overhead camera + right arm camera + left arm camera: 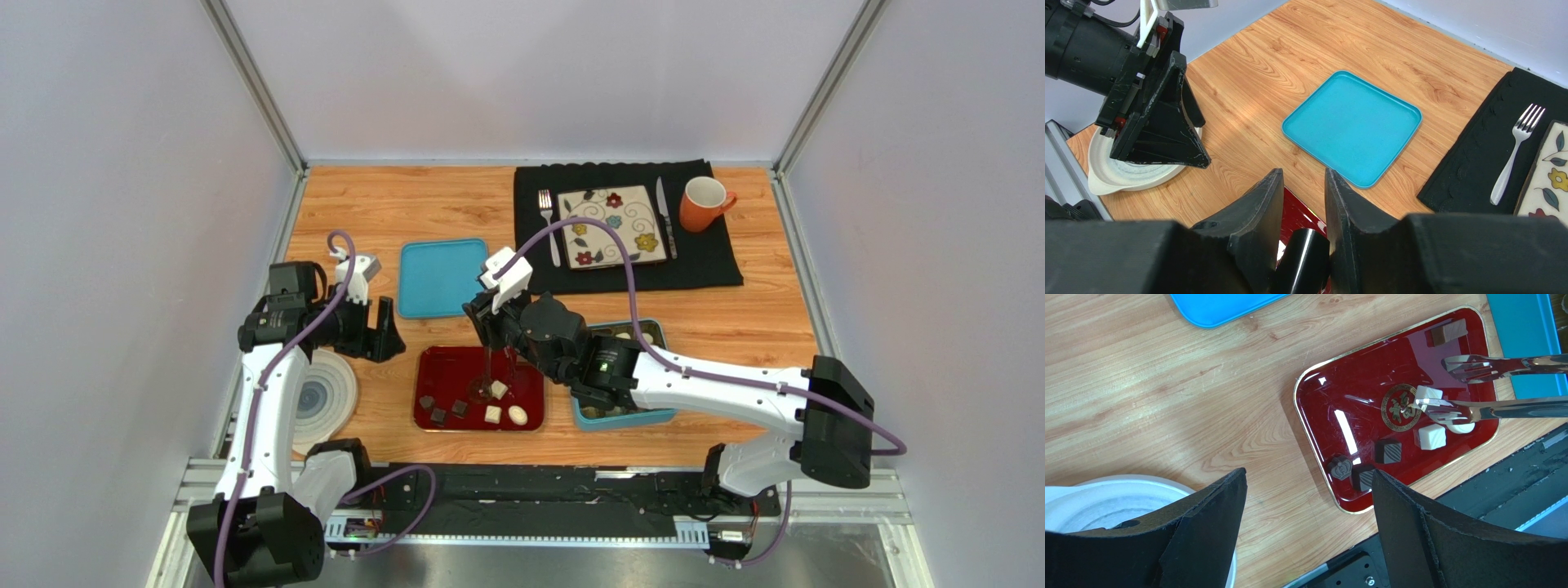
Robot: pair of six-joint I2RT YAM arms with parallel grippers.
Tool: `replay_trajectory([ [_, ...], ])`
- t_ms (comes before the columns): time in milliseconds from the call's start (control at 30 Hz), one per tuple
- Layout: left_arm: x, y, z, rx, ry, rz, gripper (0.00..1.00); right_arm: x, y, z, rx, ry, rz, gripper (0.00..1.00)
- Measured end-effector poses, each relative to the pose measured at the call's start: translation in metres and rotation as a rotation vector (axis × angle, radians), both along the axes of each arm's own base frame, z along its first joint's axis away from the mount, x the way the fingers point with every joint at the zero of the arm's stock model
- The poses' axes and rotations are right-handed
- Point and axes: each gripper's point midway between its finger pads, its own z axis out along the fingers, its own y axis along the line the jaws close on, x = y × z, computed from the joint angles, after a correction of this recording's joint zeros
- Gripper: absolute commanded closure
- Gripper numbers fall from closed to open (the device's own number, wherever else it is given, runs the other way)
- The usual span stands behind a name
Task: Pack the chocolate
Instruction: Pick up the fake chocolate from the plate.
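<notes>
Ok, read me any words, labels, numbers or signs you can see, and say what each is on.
No text can be read anywhere.
The red tray has a gold emblem at its centre: no legible letters.
The square plate has flower motifs only.

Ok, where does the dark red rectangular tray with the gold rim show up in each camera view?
Top external: the dark red gold-rimmed tray sits at bottom centre.
Left wrist: the tray fills the right half, with metal tongs over it.
Right wrist: only a red sliver shows between the fingers of the right gripper, bottom centre-left.
Shared landmark: the teal square lid, just beyond the tray.
</notes>
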Motion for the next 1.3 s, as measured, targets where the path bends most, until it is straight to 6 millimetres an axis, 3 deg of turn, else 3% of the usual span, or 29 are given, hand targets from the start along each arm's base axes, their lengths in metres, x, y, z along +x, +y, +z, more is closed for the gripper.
replay_trajectory([
  [667, 0.000, 0.000, 0.000, 0.000, 0.001, 0.000, 0.17, 0.003, 0.005, -0.019, 0.008, 0.037, 0.003, 0.69],
  [900, 0.000, 0.000, 0.000, 0.004, -0.001, -0.001, 0.17, 0.002, 0.000, -0.019, 0.015, 0.037, -0.003, 0.84],
  [1300, 0.000, 0.001, -0.001, 0.008, 0.001, 0.001, 0.17, 0.003, -0.013, -0.015, -0.013, 0.025, -0.021, 1.00],
])
